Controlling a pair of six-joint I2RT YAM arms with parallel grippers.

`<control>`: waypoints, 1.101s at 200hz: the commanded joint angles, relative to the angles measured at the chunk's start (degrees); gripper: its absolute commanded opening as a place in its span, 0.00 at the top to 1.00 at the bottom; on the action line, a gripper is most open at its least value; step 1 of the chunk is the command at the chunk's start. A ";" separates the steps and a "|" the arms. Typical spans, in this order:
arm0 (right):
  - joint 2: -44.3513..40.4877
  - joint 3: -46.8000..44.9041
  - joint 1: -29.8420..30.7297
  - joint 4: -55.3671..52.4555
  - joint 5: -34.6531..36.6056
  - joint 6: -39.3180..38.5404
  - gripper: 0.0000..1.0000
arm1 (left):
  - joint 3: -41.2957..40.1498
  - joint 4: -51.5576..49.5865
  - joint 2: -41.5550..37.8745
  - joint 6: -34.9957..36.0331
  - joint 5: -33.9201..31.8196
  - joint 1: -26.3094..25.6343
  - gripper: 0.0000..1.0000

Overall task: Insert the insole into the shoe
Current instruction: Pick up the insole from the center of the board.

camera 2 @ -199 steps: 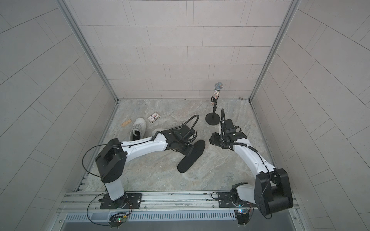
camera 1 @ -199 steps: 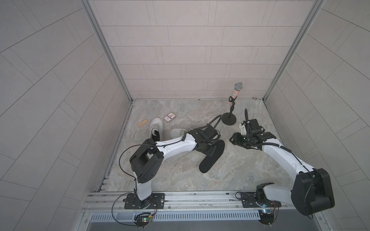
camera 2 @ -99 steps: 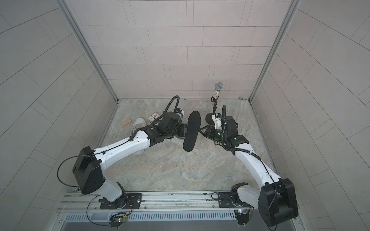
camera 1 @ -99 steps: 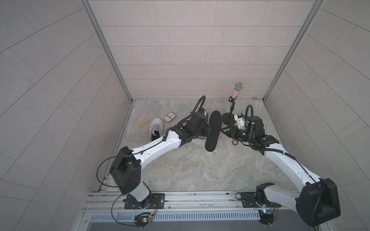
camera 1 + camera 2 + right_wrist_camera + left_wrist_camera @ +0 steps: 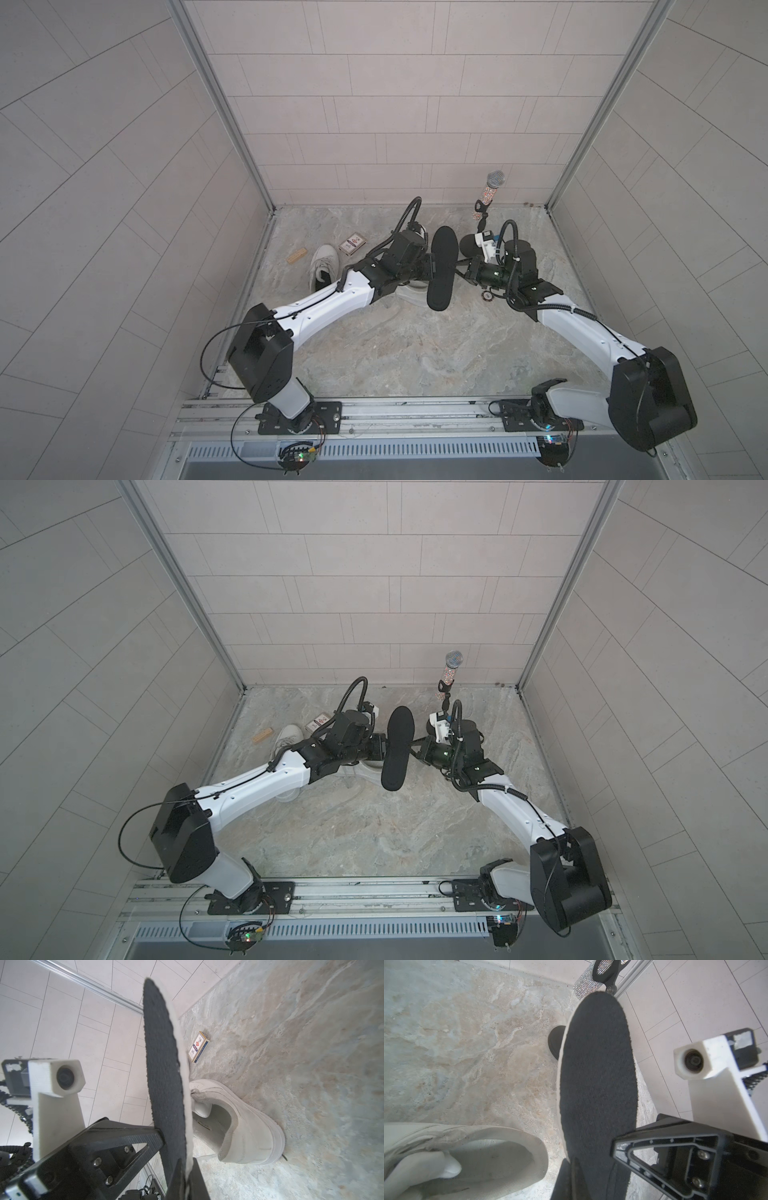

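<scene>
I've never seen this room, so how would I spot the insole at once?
Start at the stone floor and find the white shoe half hidden under the left arm. Right by it the right gripper holds the insole up on edge. It alone is flat, black and foot-shaped; this shoe and the second shoe are white.

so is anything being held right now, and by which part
The insole is pinched about mid-length by the right gripper at one side edge; the left gripper touches the opposite edge, grip unclear.
</scene>
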 commanded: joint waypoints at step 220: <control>-5.20 7.37 18.45 -24.37 12.89 -50.10 1.00 | 24.98 -50.74 8.68 60.60 25.32 11.84 0.33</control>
